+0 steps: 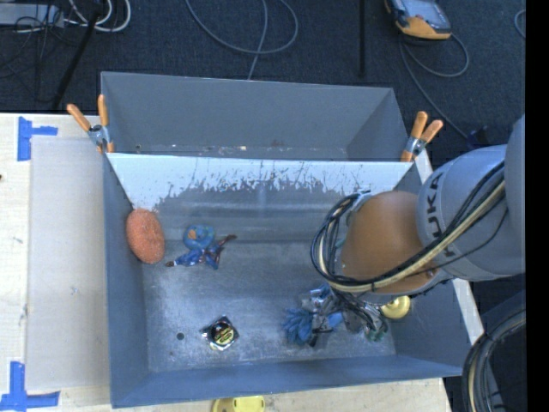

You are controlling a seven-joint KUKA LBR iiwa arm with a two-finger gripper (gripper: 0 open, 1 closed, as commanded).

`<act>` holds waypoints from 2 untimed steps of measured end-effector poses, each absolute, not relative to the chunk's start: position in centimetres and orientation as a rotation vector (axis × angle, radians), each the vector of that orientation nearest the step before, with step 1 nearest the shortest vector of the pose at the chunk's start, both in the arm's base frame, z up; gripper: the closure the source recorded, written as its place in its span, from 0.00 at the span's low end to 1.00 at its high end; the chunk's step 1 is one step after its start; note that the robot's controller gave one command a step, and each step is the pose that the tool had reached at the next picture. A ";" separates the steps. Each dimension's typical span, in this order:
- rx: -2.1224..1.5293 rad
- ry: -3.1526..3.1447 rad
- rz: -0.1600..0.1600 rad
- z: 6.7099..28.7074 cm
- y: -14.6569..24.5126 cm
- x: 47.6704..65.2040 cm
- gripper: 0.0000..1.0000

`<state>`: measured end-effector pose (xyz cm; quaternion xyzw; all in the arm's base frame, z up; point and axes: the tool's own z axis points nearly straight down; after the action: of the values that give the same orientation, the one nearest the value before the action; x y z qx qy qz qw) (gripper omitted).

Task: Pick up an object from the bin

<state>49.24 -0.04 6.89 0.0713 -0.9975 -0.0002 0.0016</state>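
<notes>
We see the big grey robot arm (480,221) reach into the grey metal bin (257,127) from the right. A round orange-brown cover (382,239) sits on its wrist, with black and yellow cables (330,239) looped around it. The claw (336,309) is low in the bin's front right part, mostly hidden under the cover. We cannot tell if the claw is open or closed.

Right by the claw lies a crumpled blue thing (302,326), on the bin floor near the front wall. It looks like it touches the claw, but we cannot be sure. A small shiny gold ball (396,307) lies just beside the claw, on its right.

The other things are well apart from the claw. A small black and yellow thing (220,335) lies near the front. A little blue toy figure (202,247) lies further back on the left. Near it, an orange egg-shaped lump (146,235) rests against the left wall.
</notes>
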 end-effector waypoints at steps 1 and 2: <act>0.250 -3.128 0.001 9.1 2.1 50.5 1.00; 0.301 -3.127 -0.001 18.4 -1.4 52.6 1.00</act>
<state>52.59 -1.44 18.39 0.0958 -0.9954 -0.0003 0.0000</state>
